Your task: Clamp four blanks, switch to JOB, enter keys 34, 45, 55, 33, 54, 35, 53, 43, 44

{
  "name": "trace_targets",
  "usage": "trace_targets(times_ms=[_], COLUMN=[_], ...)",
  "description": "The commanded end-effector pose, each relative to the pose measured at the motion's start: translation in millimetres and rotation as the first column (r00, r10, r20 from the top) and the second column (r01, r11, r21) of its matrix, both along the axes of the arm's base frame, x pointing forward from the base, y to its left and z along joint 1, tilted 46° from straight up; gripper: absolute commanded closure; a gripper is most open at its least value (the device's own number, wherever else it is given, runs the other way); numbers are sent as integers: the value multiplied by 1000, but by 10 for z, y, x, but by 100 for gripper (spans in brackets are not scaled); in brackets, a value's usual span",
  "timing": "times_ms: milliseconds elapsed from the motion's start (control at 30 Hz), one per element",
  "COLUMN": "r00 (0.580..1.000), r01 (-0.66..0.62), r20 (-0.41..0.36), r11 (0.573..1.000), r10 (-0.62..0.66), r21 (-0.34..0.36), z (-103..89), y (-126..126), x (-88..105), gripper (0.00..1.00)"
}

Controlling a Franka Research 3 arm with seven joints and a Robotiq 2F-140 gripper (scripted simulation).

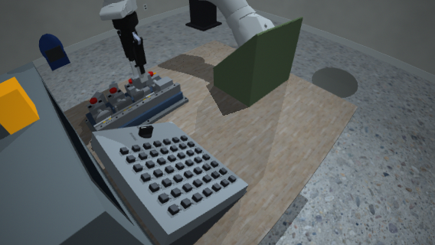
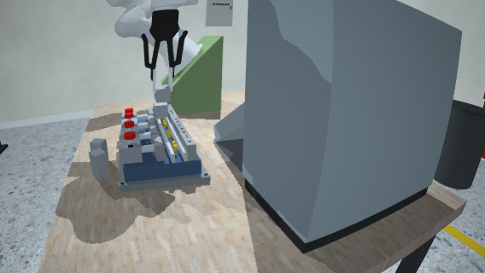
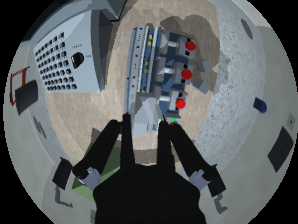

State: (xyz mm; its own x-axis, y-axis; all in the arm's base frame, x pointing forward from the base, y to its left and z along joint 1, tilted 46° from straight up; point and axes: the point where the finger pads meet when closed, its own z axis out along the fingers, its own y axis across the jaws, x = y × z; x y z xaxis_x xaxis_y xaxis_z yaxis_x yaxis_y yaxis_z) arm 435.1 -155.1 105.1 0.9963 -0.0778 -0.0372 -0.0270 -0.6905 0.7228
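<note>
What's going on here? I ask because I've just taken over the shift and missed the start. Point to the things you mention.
A white robot arm has a grey block-shaped blank point(image 2: 162, 93) in its black pincer point(image 1: 139, 75) point(image 2: 162, 87) point(image 3: 145, 119), held above the blue-and-grey vise unit with red buttons point(image 1: 161, 100) point(image 2: 162, 171). Another blank already sits at the far station point(image 2: 160, 109). Two more grey upright blocks point(image 2: 99, 164) wait on the wooden table beside the unit. The sloped grey key panel point(image 1: 111, 139) point(image 3: 95, 75) is untouched by the arm.

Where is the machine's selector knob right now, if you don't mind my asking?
The black selector knob sits on the sloped keypad panel, in the top view near its upper edge, between the key rows and the vise stations.
</note>
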Motion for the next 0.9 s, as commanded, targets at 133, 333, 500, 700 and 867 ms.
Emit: trace_targets(times_ms=[133,333,500,700,867], r00=[1000,1000,1000,1000,1000], r01=[-3,-3,-3,-3,-3], r20=[11,11,11,11,11], r11=[1000,1000,1000,1000,1000], r10=[3,3,3,3,3], r21=[4,4,4,4,4], z=[-96,-165,-196,-251,-287], y=[-79,-151,-183,-240,-278], x=[16,9,5,-1,-5], gripper=[100,100,100,100,100])
